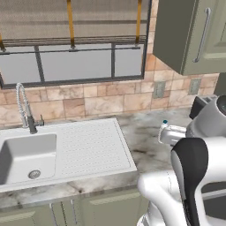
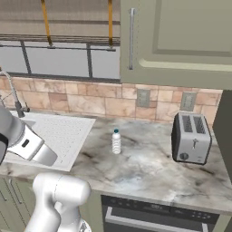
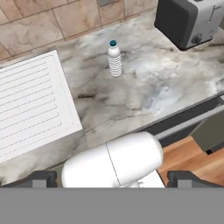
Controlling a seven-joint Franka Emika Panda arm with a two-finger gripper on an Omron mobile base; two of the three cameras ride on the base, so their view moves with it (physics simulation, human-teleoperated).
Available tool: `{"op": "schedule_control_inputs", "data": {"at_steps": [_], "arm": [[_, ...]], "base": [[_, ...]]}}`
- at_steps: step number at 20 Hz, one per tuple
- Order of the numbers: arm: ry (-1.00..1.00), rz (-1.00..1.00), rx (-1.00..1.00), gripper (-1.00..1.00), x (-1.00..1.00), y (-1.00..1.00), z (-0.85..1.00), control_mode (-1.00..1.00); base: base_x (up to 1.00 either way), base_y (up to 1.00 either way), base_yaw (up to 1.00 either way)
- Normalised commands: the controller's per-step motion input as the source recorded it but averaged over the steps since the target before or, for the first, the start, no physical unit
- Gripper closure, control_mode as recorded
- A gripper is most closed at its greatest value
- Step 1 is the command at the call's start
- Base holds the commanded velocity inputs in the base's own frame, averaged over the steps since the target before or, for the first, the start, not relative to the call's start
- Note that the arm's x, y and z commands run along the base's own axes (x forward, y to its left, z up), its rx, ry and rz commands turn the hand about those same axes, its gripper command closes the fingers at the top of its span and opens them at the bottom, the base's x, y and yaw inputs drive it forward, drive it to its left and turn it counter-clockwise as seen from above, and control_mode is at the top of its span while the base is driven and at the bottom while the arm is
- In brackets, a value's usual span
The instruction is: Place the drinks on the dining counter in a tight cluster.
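A small clear bottle with a blue cap [image 3: 115, 59] stands upright on the marble kitchen worktop [image 3: 131, 100], between the sink's drainboard and the toaster. The same bottle [image 2: 116, 142] is well clear of the arm in the right base view, and its top [image 1: 163, 131] peeks out behind the arm in the left base view. My gripper [image 3: 113, 178] hovers high above the worktop's front edge, far from the bottle, open with nothing between its fingertips [image 3: 43, 177]. The yellow bottle, the dark grey bottle and the dining counter are out of view.
A steel toaster [image 2: 191, 138] stands right of the bottle against the tiled wall. The white sink with drainboard [image 1: 66, 150] and a spring faucet [image 1: 24, 110] lie to the left. Wall cabinets [image 2: 176, 41] hang overhead, and an oven front [image 2: 158, 213] sits below the worktop.
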Motion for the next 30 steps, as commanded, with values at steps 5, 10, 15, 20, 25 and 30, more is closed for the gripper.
{"op": "schedule_control_inputs", "data": {"at_steps": [5, 10, 15, 20, 25, 30], "arm": [[0.00, 0.00, 0.00, -1.00, 0.00, 0.00, 0.00, 1.00], [0.00, 0.00, 0.00, -1.00, 0.00, 0.00, 0.00, 1.00], [0.00, 0.00, 0.00, -1.00, 0.00, 0.00, 0.00, 1.00], [0.00, 0.00, 0.00, -1.00, 0.12, -0.01, 0.00, -1.00], [0.11, 0.07, 0.00, -1.00, 0.77, -0.24, 0.00, -1.00], [0.22, 0.01, -0.01, -1.00, 0.76, -0.21, 0.01, -1.00]], "base": [[0.00, 0.00, 0.00], [0.00, 0.00, 0.00], [0.00, 0.00, 0.00], [0.00, 0.00, 0.00], [0.00, 0.00, 0.00], [0.00, 0.00, 0.00]]}}
